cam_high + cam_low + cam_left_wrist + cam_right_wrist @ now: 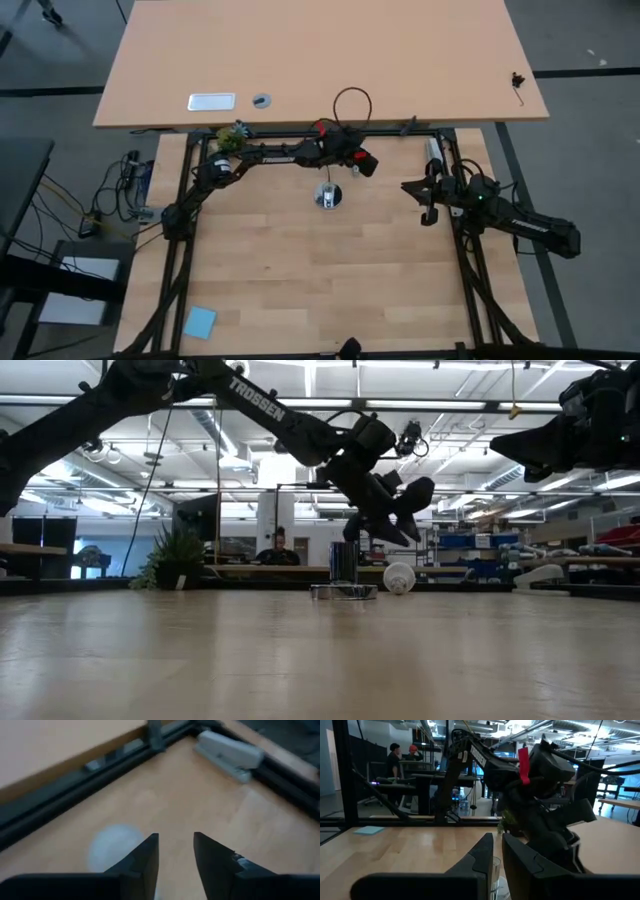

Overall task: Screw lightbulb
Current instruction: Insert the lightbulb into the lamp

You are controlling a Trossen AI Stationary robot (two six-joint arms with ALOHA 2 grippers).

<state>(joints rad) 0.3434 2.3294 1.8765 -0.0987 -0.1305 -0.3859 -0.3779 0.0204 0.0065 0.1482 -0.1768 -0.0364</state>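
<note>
The lightbulb [399, 577], small and white, lies on its side on the wooden table, just beyond and right of the round silver socket [343, 591] [328, 197]. In the left wrist view the lightbulb [112, 850] is a pale blur on the table beside my left fingers, not between them. My left gripper [176, 857] [395, 510] hangs above the lightbulb, slanting down, open with nothing in it. My right gripper [497, 855] waits at the table's right side [428, 200], fingers nearly together and holding nothing.
A grey stapler-like object [227, 750] [434, 150] lies by the black frame rail at the far right. A blue note [200, 322] sits near the front left corner. A second, larger table [320, 60] stands beyond the frame. People stand in the room behind [402, 755].
</note>
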